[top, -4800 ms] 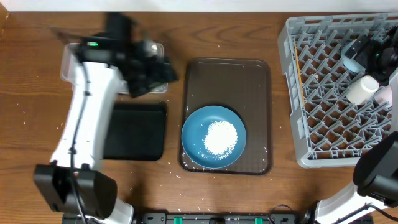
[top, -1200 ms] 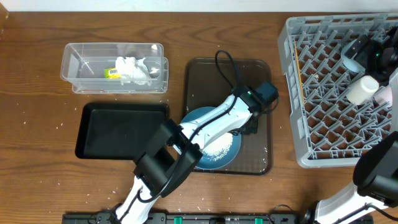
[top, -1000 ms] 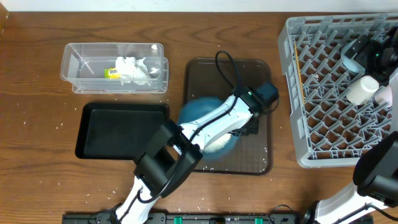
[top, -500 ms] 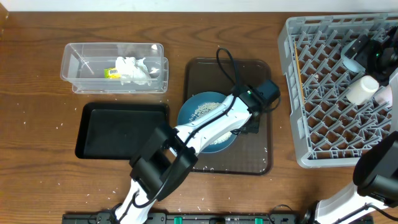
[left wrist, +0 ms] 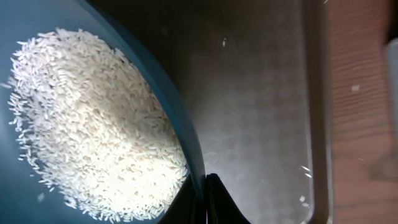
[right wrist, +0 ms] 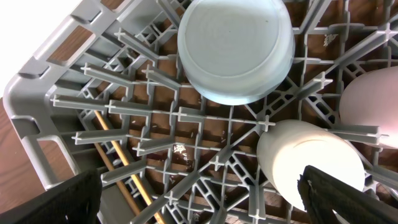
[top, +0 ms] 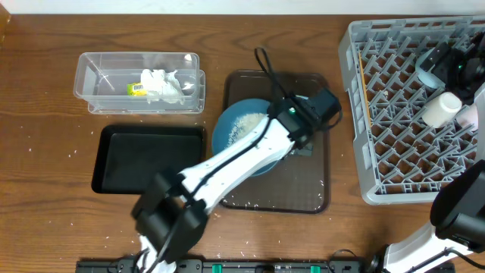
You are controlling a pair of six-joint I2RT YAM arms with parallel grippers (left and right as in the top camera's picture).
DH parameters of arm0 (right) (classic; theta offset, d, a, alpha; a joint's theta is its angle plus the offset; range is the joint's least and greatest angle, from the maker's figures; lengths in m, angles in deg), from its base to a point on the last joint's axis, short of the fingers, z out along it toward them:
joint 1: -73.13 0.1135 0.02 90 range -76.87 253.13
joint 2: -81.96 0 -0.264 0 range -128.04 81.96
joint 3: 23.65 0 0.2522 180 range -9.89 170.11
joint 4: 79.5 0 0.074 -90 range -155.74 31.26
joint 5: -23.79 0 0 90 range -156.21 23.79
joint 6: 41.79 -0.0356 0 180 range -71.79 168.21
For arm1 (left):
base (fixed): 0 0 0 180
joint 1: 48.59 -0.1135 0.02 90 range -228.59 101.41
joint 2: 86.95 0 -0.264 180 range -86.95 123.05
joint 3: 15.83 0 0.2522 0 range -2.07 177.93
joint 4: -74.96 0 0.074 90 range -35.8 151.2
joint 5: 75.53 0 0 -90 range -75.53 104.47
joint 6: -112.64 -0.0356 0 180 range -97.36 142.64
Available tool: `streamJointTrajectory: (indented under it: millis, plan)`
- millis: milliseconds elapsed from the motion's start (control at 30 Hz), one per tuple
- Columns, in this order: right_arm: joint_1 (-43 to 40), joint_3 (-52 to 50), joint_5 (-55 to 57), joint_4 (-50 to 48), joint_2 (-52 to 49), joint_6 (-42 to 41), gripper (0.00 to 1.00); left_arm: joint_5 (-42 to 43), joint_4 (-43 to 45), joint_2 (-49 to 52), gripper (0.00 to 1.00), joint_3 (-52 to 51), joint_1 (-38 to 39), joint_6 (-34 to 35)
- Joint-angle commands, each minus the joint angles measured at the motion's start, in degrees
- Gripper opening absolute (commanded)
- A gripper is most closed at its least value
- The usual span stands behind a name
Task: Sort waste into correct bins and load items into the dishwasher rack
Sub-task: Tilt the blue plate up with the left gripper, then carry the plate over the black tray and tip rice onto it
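Note:
The dark-blue plate [top: 231, 133] hangs tilted over the left part of the brown serving tray [top: 303, 182], with loose rice [top: 244, 125] heaped on it. My left gripper [left wrist: 206, 200] is shut on the plate's [left wrist: 25, 18] right rim, right beside the rice [left wrist: 93, 118]. My right gripper [right wrist: 205, 199] stands open over the dishwasher rack [top: 394, 152], holding nothing. In the rack [right wrist: 81, 31] lie the upturned light-blue bowl [right wrist: 236, 46], a white cup [right wrist: 311, 158], another cup [right wrist: 373, 106] and the chopsticks [right wrist: 118, 155].
The clear box [top: 98, 76] at the back left holds the white napkin [top: 163, 85] and the yellow-green wrapper [top: 136, 89]. The black tray [top: 144, 159] lies in front of it. Stray rice grains dot the brown tray [left wrist: 261, 93] and the table.
My left gripper has closed on the plate's rim, lifted it off the brown tray and tipped it; plate and rice have shifted up and left. The right arm has not moved.

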Motion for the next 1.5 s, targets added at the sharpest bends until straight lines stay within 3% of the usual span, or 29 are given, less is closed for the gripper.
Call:
streamJointTrajectory:
  millis: [0,233,567,1100,1467]
  plan:
    - [0.0,0.0,0.0,0.0,1.6,-0.6,0.99,-2.6,-1.0,-4.1,0.06,0.7,-1.1,-2.0]
    - [0.0,0.0,0.0,0.0,1.6,-0.6,0.99,-0.3,-3.6,-9.6,0.06,0.7,-6.3,-1.9]
    - [0.0,0.0,0.0,0.0,1.6,-0.6,0.99,15.7,-7.3,-13.6,0.06,0.7,-23.5,-2.2]
    - [0.0,0.0,0.0,0.0,1.6,-0.6,0.99,48.1,-13.8,-13.7,0.06,0.6,-44.3,-18.6]
    - [0.0,0.0,0.0,0.0,1.6,-0.6,0.99,62.5,-19.9,-13.7,0.06,0.5,-55.3,-27.8]
